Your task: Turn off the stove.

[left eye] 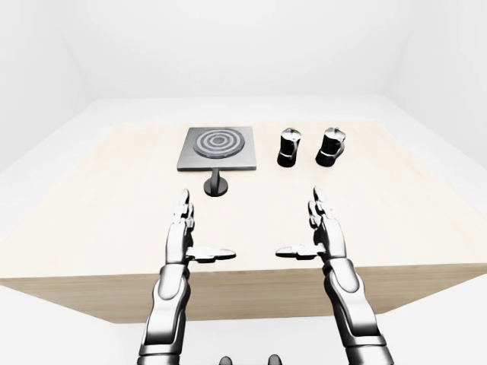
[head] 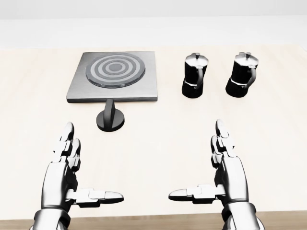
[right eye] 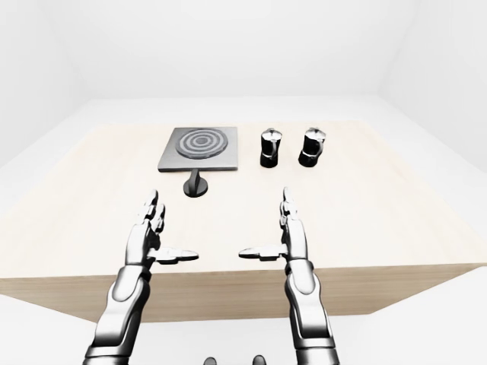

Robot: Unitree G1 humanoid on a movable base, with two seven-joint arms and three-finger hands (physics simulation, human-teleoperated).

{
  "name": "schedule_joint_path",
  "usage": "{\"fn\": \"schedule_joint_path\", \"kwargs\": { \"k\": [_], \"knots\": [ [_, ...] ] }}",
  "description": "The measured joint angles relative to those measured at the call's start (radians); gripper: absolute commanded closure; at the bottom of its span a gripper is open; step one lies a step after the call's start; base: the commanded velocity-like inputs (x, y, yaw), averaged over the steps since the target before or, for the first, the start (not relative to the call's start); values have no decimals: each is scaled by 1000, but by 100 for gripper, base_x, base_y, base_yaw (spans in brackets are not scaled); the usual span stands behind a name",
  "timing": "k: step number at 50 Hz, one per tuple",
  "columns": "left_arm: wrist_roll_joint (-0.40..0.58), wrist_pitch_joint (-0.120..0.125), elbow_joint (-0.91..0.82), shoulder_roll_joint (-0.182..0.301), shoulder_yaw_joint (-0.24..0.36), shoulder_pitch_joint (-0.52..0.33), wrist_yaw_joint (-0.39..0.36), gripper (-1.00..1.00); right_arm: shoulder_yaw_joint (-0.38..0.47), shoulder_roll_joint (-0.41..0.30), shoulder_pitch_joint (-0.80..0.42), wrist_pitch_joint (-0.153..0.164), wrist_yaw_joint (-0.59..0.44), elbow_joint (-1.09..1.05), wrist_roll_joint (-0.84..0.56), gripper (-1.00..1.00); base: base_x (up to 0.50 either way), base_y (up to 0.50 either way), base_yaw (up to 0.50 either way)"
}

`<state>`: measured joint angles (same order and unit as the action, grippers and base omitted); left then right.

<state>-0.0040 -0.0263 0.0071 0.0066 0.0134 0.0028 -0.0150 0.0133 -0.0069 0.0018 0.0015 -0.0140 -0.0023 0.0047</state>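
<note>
Stove [head: 112,76] sits flat on the table [head: 268,139], a grey square plate with a ringed burner [head: 115,68] on it. Taking the stove as landmark in head view: the knob [head: 111,117] is a dark round base with an upright stem, just below the stove's lower edge, touching or nearly touching it, can't tell which. Two dark moka pots stand upright to the stove's right, the near pot [head: 194,75] just beside it, the far pot [head: 242,74] further right, the two apart from each other. Left hand [head: 67,175] hovers below the stove and slightly left of it, well apart from the knob, which lies up and to the right of its fingertips. Fingers straight and spread, thumb pointing inward, holding nothing. Right hand [head: 223,172] hovers below and right of the stove, roughly under the gap between the pots, also flat and fully spread, thumb inward, nothing in it. The two thumbs point at each other with a clear gap between. Neither hand touches the stove, knob or pots.
</note>
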Motion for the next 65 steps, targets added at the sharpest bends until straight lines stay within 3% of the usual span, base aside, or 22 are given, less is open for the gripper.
{"fn": "schedule_joint_path", "kwargs": {
  "k": [7,18,40,52,65],
  "knots": [
    [4,-32,23,5,8,-4,-10,-100,12,-7,-2,6,-19,2,9,-100,0,0,0],
    [8,-60,37,7,11,-4,-21,-100,17,-13,-2,14,-37,0,9,-100,1,33,0],
    [4,-61,36,11,16,-2,-26,-100,17,-12,-6,14,-48,6,7,-100,3,46,0],
    [6,-61,38,11,16,0,-26,-100,18,-12,-8,13,-49,13,9,-100,8,2,0],
    [7,-61,37,10,14,2,-27,-100,18,-13,-10,10,-52,20,9,-100,40,0,0]
  ]
}}
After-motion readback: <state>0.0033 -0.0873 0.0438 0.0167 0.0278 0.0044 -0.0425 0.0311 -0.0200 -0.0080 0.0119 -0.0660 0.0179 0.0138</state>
